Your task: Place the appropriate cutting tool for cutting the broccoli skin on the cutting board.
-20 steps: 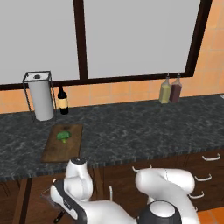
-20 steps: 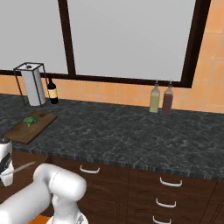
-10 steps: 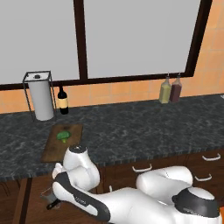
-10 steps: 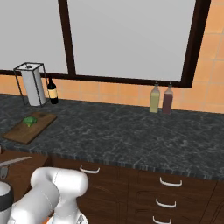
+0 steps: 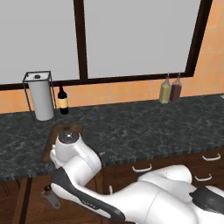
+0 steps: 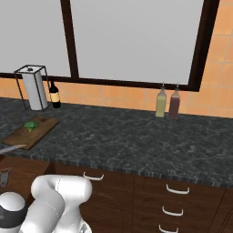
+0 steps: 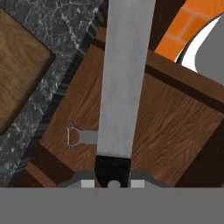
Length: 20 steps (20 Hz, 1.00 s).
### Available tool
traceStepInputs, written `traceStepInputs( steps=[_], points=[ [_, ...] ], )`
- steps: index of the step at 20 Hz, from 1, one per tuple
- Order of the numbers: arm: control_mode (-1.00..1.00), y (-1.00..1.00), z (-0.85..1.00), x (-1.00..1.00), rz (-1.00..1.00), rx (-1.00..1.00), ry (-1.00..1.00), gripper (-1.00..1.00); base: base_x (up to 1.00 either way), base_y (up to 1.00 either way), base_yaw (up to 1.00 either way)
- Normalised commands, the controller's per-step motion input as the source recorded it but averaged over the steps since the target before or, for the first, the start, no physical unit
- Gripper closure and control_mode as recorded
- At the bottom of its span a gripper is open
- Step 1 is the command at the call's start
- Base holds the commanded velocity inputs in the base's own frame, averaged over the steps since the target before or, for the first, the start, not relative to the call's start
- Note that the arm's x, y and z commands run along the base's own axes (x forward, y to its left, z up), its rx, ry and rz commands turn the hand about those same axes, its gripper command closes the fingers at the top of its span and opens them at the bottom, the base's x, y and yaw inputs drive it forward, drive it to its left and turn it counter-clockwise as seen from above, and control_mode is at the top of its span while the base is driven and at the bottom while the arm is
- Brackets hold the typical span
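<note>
In the hand view my gripper (image 7: 113, 183) is shut on the black handle of the cutting tool (image 7: 124, 74), a knife whose long silvery blade runs up the middle of the picture. It hangs over an open wooden drawer. The brown cutting board (image 7: 17, 65) lies on the counter to the upper left of the blade. From the right base view the board (image 6: 38, 133) carries the green broccoli (image 6: 31, 125), and the knife's blade tip (image 6: 11, 148) pokes in at the left edge, just in front of the board. My arm's wrist hides most of the board (image 5: 74, 128) in the left base view.
A short grey peeler (image 7: 76, 136) lies in the open drawer (image 7: 175, 131) below the counter edge. A paper towel holder (image 6: 34, 88) and wine bottle (image 6: 54, 95) stand behind the board. Two sauce bottles (image 6: 167, 102) stand by the window. Dark granite counter (image 6: 136, 141) stretches right.
The arm has swung further left and its wrist has risen in front of the board. The knife blade now shows higher at the counter's front edge.
</note>
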Motion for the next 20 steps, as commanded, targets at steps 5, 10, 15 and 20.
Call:
traceStepInputs(
  steps=[5, 10, 15, 20],
  points=[
    [-1.00, 0.00, 0.60, 0.67, 0.06, -0.01, -0.09, 1.00, 0.00, 0.00, 0.00],
    [-1.00, 0.04, 0.15, 0.90, 0.16, 0.00, 0.00, 1.00, 0.00, 0.00, 0.00],
    [-1.00, 0.09, 0.00, 0.94, 0.17, 0.00, 0.00, 1.00, 0.00, 0.00, 0.00],
    [-1.00, 0.13, -0.21, 0.46, 0.04, -0.01, 0.05, 1.00, 0.00, 0.00, 0.00]
  ],
)
